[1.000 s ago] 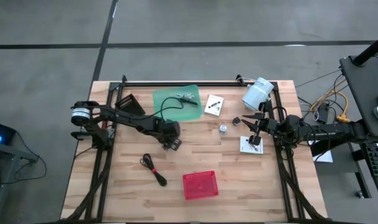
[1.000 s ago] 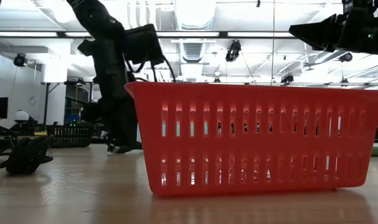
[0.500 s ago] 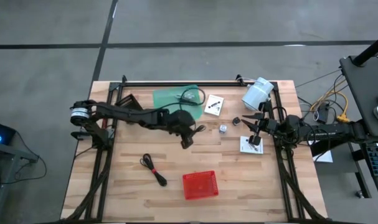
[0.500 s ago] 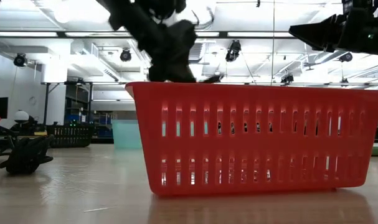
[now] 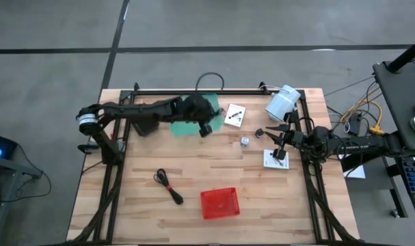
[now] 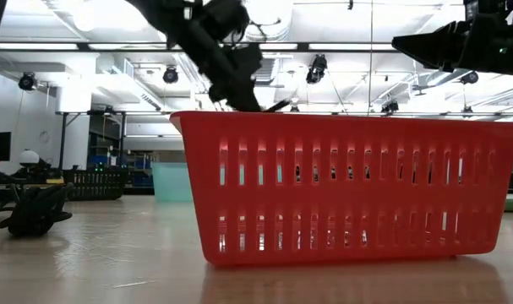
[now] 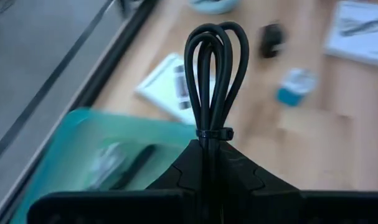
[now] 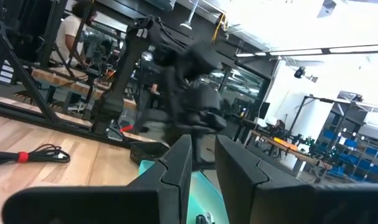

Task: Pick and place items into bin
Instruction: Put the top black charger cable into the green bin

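My left gripper (image 7: 208,146) is shut on a thin black coiled cable (image 7: 213,68) and is raised over the green tray (image 5: 183,116), just above the red bin's (image 5: 219,203) rim in the low view (image 6: 239,72). A second black cable (image 5: 168,186) lies left of the bin. One white card (image 5: 234,115) lies by the tray. A small silver part (image 5: 244,141) and a black part (image 5: 259,132) lie near it. My right gripper (image 5: 274,142) hovers nearly shut above another white card (image 5: 275,160), touching nothing. My left gripper pinches the coiled cable between its two fingers, just behind the band (image 7: 215,132) that ties the coil. The fingers lie along the coil, and its loops (image 7: 217,46) stick straight out past the fingertips. The cable is lifted clear of the table.
A large white cylinder (image 5: 282,102) lies at the table's far right corner. Black frame rails (image 5: 193,91) run along the far edge and both sides. Bare wood lies between the bin and the tray. In the low view the bin's wall (image 6: 349,186) fills the near middle.
My left gripper has risen from near the tabletop left of centre, swung toward the right, then drawn back toward the far edge over the green tray, turning as it went. It stays shut. The right arm and the loose items have kept still.
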Motion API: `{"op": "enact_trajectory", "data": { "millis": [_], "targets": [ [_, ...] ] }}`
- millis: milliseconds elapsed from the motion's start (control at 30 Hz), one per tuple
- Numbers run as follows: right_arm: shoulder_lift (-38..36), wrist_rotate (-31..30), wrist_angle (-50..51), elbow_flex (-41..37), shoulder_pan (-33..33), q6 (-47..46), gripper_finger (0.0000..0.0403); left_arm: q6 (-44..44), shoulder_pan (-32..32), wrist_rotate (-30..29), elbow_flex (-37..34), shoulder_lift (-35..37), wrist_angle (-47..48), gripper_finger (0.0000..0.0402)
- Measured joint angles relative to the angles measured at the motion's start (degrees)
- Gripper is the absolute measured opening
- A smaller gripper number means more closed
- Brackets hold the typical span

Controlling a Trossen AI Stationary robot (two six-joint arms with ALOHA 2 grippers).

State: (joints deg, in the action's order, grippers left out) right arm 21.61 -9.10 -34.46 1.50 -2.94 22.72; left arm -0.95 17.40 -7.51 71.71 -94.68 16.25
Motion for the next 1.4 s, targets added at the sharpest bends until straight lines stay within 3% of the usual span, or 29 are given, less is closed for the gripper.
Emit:
{"op": "enact_trajectory", "data": {
  "millis": [267, 433, 733, 867, 1233, 1400],
  "targets": [
    [0.0, 0.0, 0.0, 0.0, 0.0, 0.07, 0.0059, 0.49, 8.8, 0.07, -1.34, -0.01, 4.63, 0.0016],
    [0.0, 0.0, 0.09, 0.0, 0.02, 0.24, 0.0059, -3.78, 11.7, -0.06, -2.02, -0.01, 7.22, 0.0016],
    [0.0, 0.01, 0.55, 0.0, 0.0, 0.45, 0.0059, -15.88, 13.18, -3.23, -6.56, -0.01, 7.14, 0.0016],
    [0.0, 0.0, 0.7, 0.0, 0.0, 0.55, 0.0059, -16.55, 14.67, -6.37, -7.68, -0.01, 7.04, 0.0016],
    [-0.02, 0.0, 1.0, 0.0, 0.01, 1.51, 0.0059, -18.97, 16.42, -6.48, -9.84, -0.01, 5.04, 0.0017],
    [-0.02, 0.0, 1.1, 0.0, 0.0, 1.51, 0.0059, -19.09, 16.38, -7.21, -9.84, -0.01, 1.87, 0.0046]
  ]
}}
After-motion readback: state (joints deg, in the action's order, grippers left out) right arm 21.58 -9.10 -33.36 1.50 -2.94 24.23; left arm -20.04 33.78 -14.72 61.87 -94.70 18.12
